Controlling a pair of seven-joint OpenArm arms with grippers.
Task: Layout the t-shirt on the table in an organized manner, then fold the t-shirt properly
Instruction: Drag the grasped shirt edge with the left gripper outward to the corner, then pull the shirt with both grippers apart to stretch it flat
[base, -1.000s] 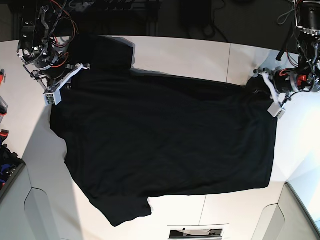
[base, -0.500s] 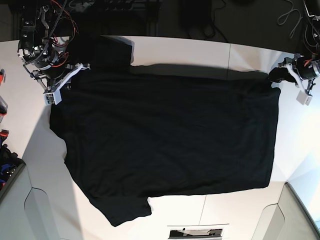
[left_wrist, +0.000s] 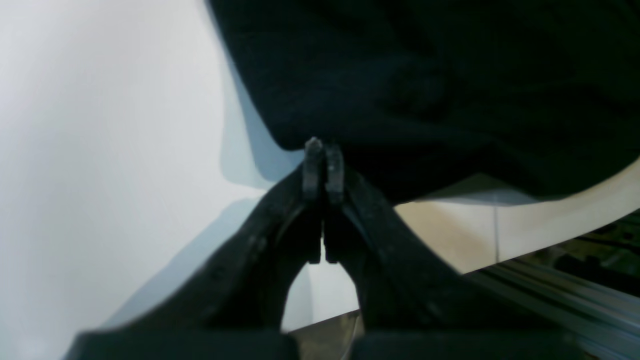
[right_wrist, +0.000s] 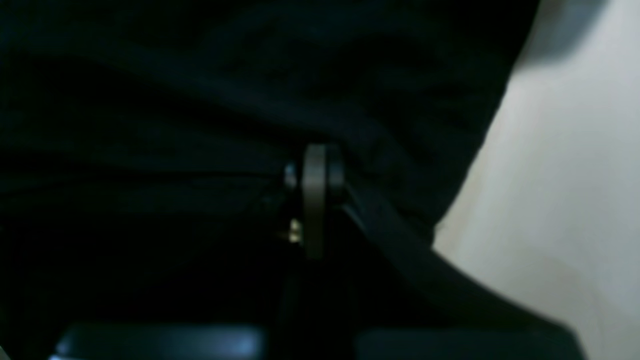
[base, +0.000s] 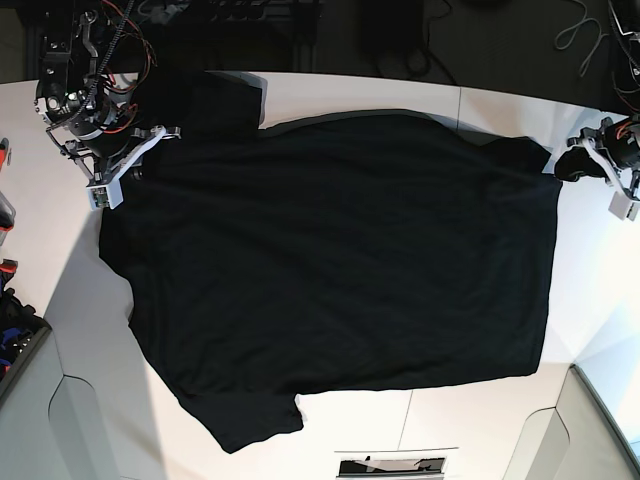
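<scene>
The white tabletop (base: 400, 95) carries the black t-shirt (base: 340, 270), which lies spread across most of it, back side up so far as can be told, with one sleeve at the far left corner and another at the near left. The right claw (base: 135, 160) is clenched on the shirt's far left edge near the shoulder; its wrist view shows the jaws pressed together amid dark cloth. The left claw (base: 570, 165) sits at the far right hem corner, jaws pinched together, with cloth right at the tips, though whether fabric is actually caught there I cannot tell. The risk, as I judge it, is uneven pulling: if one claw tugs harder, the far edge could skew or bunch, or the hem corner could slip free.
</scene>
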